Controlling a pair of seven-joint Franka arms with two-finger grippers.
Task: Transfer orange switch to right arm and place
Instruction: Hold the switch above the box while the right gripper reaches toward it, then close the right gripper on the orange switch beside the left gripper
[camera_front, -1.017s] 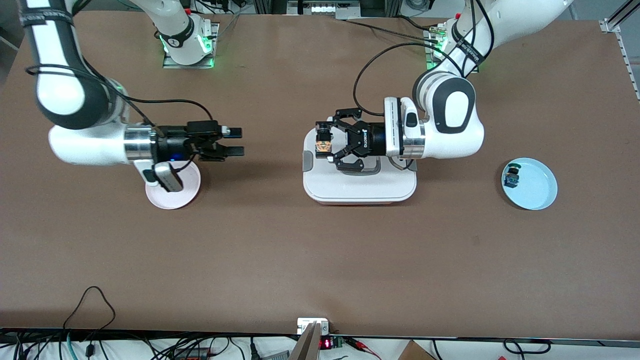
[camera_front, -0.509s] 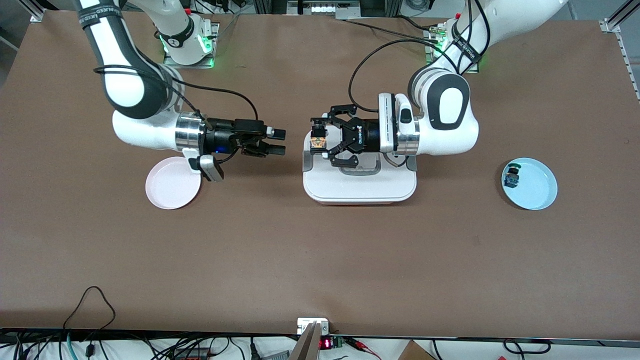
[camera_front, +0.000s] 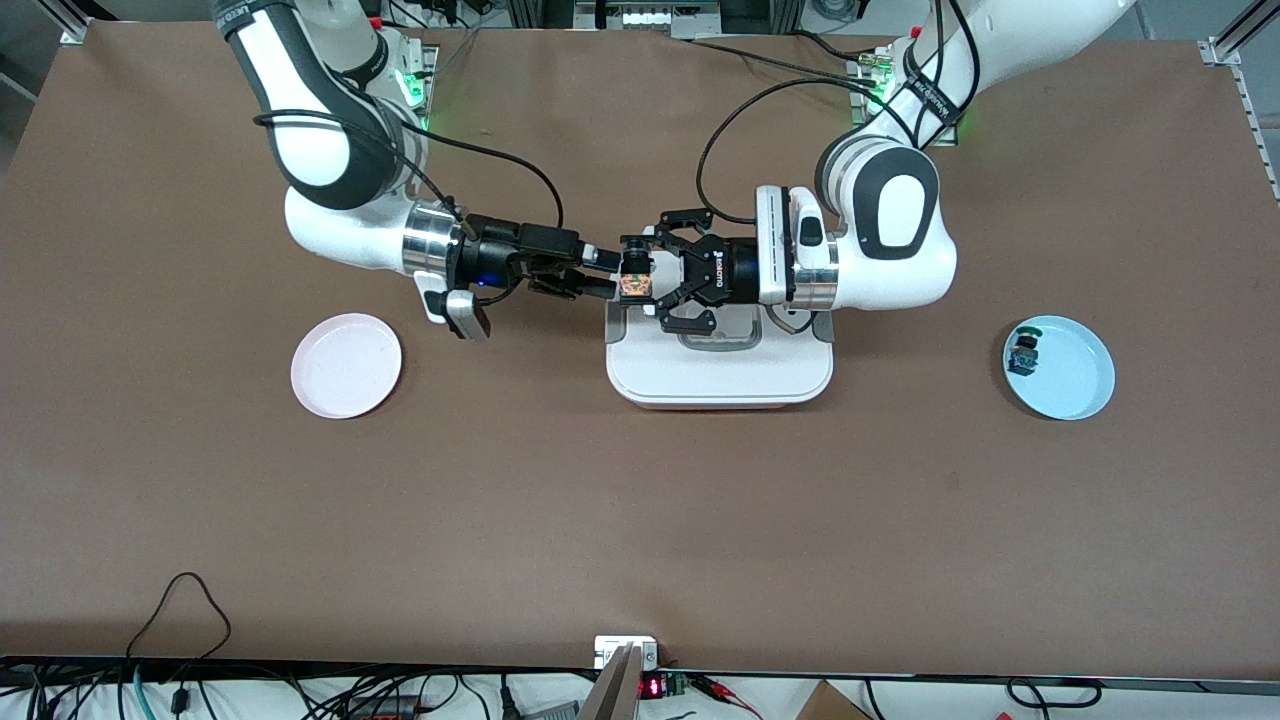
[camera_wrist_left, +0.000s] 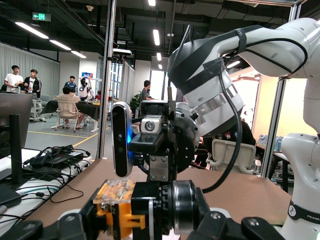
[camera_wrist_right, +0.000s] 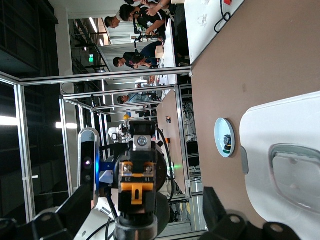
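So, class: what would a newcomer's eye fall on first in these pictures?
Two claws meet nose to nose above the white box at mid-table. The left claw is shut on the orange switch; the right claw, open, straddles it. A pink plate and a blue plate lie toward either end.

I record a brown tabletop (camera_front: 640, 520) under even light, with a loose black cable (camera_front: 180, 600) near its edge at seven o'clock and aluminium framing (camera_front: 1235, 40) at two o'clock. The hall around me has a dark ceiling with strip lights (camera_wrist_left: 155, 35), a green exit sign (camera_wrist_left: 39, 16), an upright metal post (camera_wrist_left: 107, 75), and people seated at desks (camera_wrist_left: 70, 100).
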